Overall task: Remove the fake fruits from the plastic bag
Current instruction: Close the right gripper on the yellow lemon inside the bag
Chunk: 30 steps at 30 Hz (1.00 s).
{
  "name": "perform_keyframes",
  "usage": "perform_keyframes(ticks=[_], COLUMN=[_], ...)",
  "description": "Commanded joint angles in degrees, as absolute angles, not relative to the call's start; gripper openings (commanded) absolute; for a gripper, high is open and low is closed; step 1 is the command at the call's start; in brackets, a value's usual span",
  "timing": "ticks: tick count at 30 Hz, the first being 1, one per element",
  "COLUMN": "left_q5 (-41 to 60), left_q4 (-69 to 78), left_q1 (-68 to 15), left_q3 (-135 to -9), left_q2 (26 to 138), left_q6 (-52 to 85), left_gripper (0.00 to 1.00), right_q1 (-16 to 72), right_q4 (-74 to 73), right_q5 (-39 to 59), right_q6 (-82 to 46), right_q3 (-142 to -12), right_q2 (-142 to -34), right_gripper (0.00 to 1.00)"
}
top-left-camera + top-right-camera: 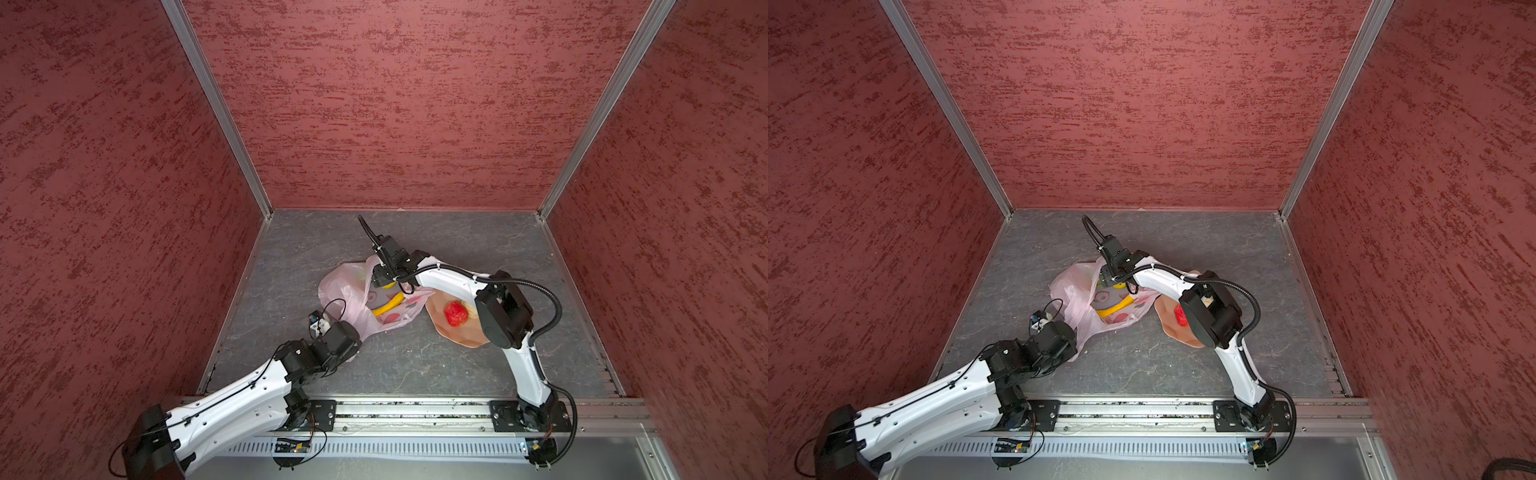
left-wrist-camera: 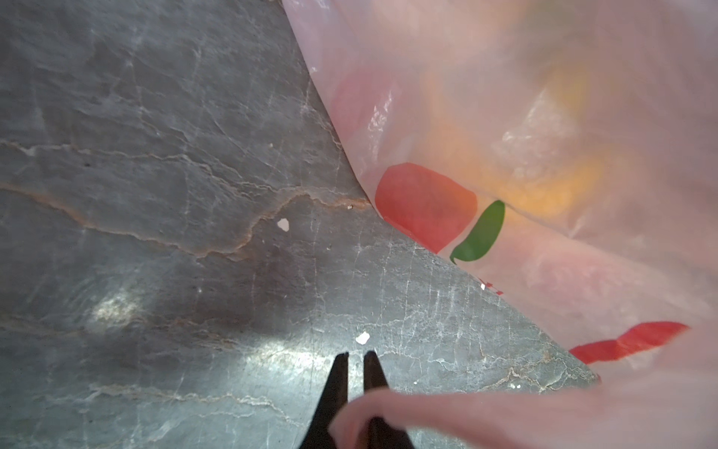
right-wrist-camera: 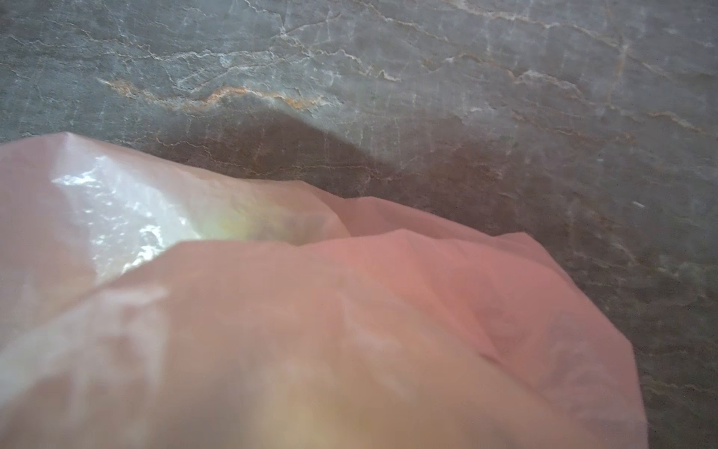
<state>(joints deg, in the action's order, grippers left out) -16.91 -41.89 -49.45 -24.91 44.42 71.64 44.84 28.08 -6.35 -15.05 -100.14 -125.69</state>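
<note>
Left claw [image 2: 356, 355] on crinkly plastic bag [image 2: 582, 272]

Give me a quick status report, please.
Left gripper shut on plastic bag edge. Right gripper at bag mouth, jaws hidden. Banana inside; red fruit in bowl.

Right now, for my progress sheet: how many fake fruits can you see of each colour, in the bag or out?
Yellow: 2, the banana and a partly hidden yellow ball, both in the plastic bag
Red: 1, the red fruit in the bowl
Beige: 1, the beige lump beside it, partly hidden
Total: 4 visible
</note>
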Motion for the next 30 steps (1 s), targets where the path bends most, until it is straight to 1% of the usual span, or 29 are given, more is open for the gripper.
perform_keyframes(ticks=[1,14,17,27,30], left_q5=[-16.35,-15.64,-15.60,-18.74,-19.83], left_q4=[-41.22,-40.80,-40.70,-44.53,-45.44], left_q1=[-48.87,-48.48,-48.45,-48.34,-47.45], left_q3=[-26.62,-27.78,-27.79,-28.77,-29.67], left_q2=[44.81,47.21,47.08,44.09,43.50], left_q6=[70.16,69.68,69.69,71.06,70.68], left_gripper=[0.12,0.12,0.12,0.12,0.12], right_q1=[44.17,43.01,42.81,42.80,43.04], right_q4=[27.25,25.66,23.97,22.32,22.92], right_q5=[-5.01,-3.18,-2.95,-0.81,0.47], right_q6=[-15.90,-16.72,-16.95,-16.27,-15.45], right_q3=[-101.19,-100.21,-98.91,-96.30,-95.55], right_q2=[-127.58,-129.29,-128.58,-125.34,-123.30], right_gripper=[0.80,0.78,0.74,0.52,0.48])
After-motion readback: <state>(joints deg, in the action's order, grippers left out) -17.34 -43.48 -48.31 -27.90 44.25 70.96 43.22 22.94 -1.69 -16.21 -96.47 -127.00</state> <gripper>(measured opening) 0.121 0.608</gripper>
